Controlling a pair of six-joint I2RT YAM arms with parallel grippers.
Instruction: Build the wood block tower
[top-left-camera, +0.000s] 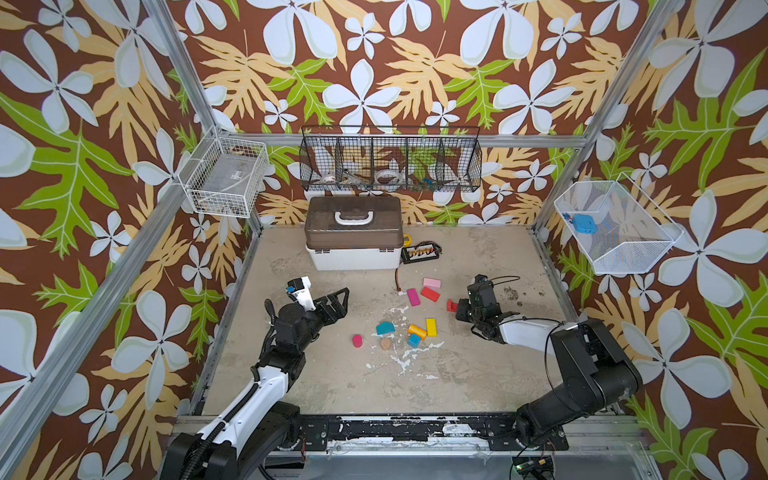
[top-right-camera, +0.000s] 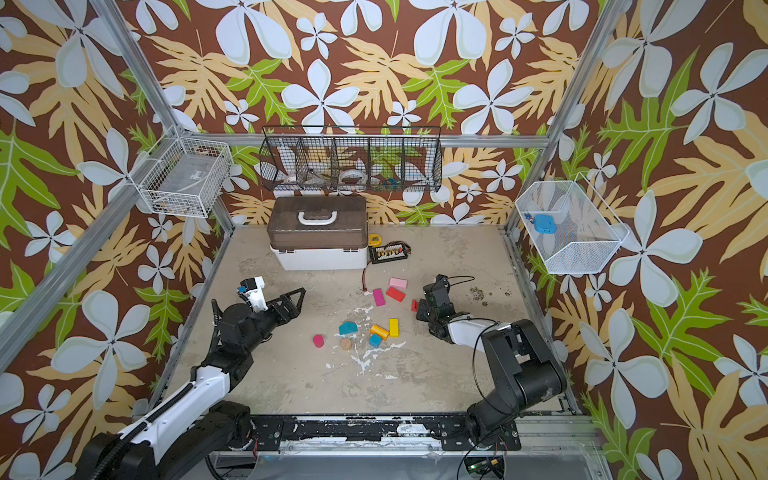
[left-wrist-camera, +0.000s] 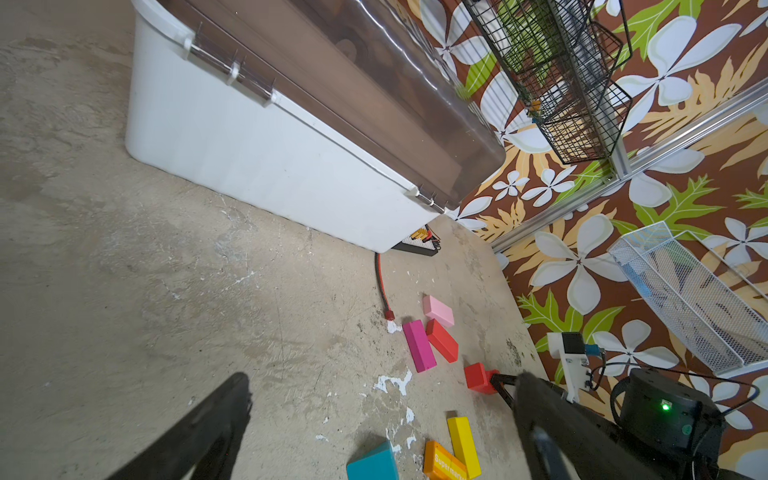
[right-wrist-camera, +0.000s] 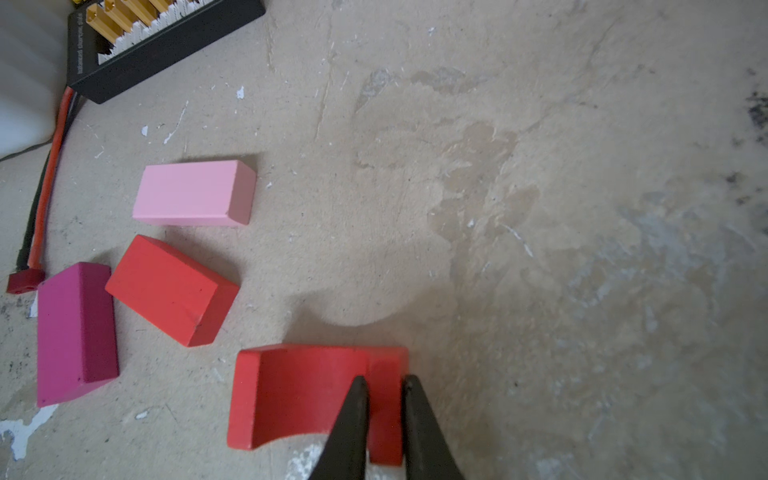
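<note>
The wood blocks lie loose on the table, and no tower shows in any view. My right gripper (right-wrist-camera: 384, 380) is shut on one leg of the red arch (right-wrist-camera: 299, 399), which shows in a top view as the red arch (top-left-camera: 451, 306). Left of it lie a pink bar (top-left-camera: 432, 284), a red bar (top-left-camera: 430, 294) and a magenta bar (top-left-camera: 413, 297). Nearer the front are the teal roof piece (top-left-camera: 385, 328), orange cylinder (top-left-camera: 417, 331), yellow bar (top-left-camera: 431, 327), blue cube (top-left-camera: 414, 340), tan cylinder (top-left-camera: 386, 343) and crimson cylinder (top-left-camera: 357, 340). My left gripper (top-left-camera: 343, 296) stands open and empty, left of the blocks.
A white toolbox with a brown lid (top-left-camera: 353, 232) stands at the back. A black-and-orange electronic board (top-left-camera: 420, 251) lies to its right, and a red wire (top-left-camera: 398, 277) trails from it toward the bars. Wire baskets hang on the walls.
</note>
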